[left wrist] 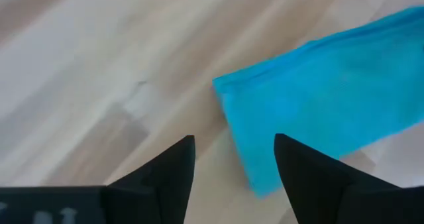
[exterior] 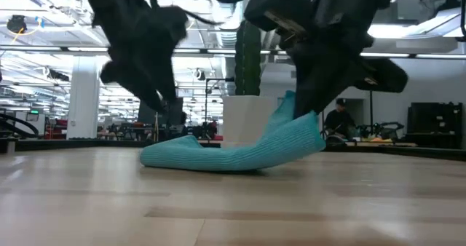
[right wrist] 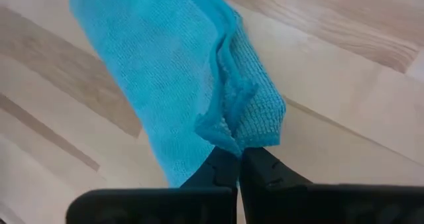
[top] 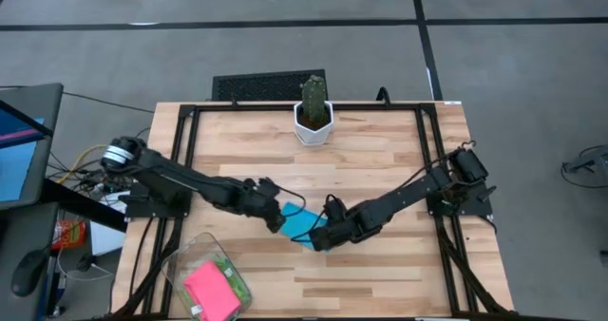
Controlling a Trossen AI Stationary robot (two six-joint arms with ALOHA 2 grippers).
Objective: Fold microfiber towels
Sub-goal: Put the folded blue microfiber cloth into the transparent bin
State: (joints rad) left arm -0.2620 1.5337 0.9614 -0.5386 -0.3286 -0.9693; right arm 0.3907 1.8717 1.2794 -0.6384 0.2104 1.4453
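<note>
- The sky blue towel lies folded near the middle of the surface, a little toward its front edge.
- The right gripper is pinched tight on one end of that towel, lifting the end clear of the wood while the rest lies flat.
- The left gripper hovers with fingers parted just over the towel's opposite end.
- A hot pink towel sits in a clear plastic bin at the front left corner.
- A potted cactus stands at the back edge.
</note>
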